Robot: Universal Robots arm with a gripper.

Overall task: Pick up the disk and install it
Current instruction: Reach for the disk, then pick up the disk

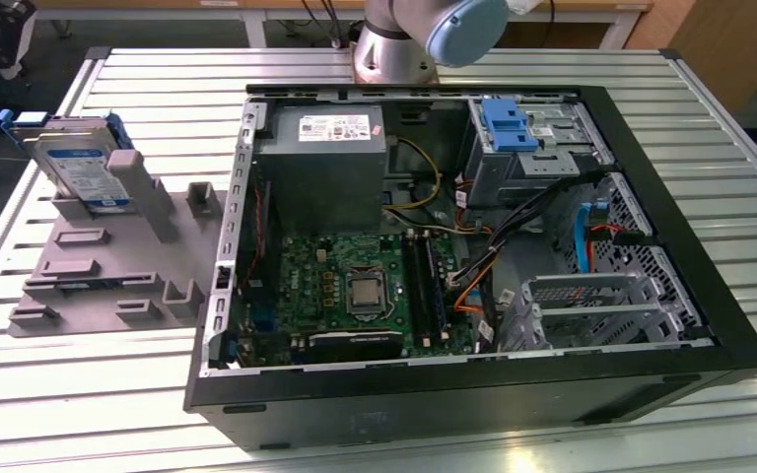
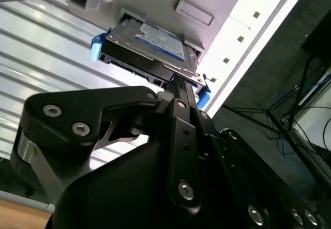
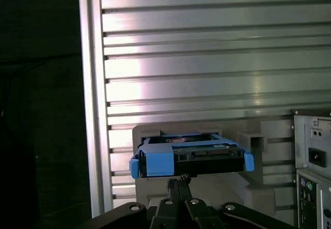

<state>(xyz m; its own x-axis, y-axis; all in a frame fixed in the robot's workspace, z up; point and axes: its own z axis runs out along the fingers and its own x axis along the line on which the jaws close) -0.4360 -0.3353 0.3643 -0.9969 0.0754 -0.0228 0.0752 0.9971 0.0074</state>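
The disk is a silver-grey drive with a white-and-blue label and blue side rails. It stands tilted on edge in a grey plastic holder on the table, at the exterior view's left. Both wrist views show the disk straight ahead of my gripper. The black fingers are drawn together with nothing between them, and they stand some way off the disk without touching it.
An open computer case lies on the slatted metal table, with the motherboard, cables and a grey power supply inside. A blue bracket sits in the far bay and a metal drive cage in the near one. The arm's base stands behind the case.
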